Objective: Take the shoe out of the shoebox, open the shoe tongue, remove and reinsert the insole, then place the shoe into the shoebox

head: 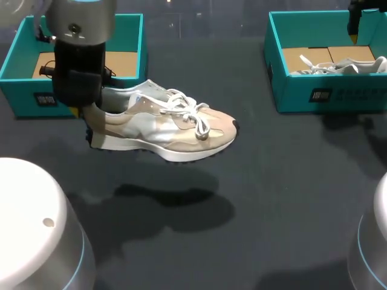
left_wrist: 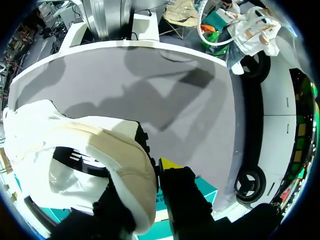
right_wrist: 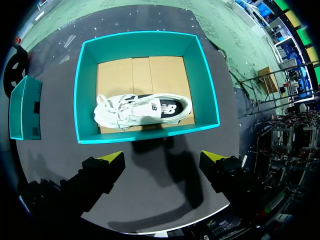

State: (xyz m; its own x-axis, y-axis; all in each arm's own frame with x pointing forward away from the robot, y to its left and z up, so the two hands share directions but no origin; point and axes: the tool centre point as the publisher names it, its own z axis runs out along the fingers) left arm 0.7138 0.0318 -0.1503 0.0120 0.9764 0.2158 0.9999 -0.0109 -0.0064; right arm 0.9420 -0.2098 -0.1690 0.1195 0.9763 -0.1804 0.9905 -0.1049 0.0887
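A beige and white sneaker (head: pixel 163 130) with white laces hangs above the dark table, toe pointing right, its shadow on the cloth below. My left gripper (head: pixel 77 110) is shut on its heel collar; in the left wrist view the padded heel (left_wrist: pixel 100 150) sits between the fingers (left_wrist: pixel 168 165). Behind it stands the left teal shoebox (head: pixel 18 90), holding only its cardboard floor. My right gripper (right_wrist: pixel 162 160) is open and hovers over the near wall of the right teal shoebox (right_wrist: pixel 80 90), where a second white sneaker (right_wrist: pixel 142 110) stands on its sole.
The right shoebox (head: pixel 326 96) stands at the back right with its sneaker (head: pixel 338 65) inside. Two white arm bases (head: pixel 30 217) fill the front corners. The left shoebox (right_wrist: pixel 25 112) shows far off beside the right gripper.
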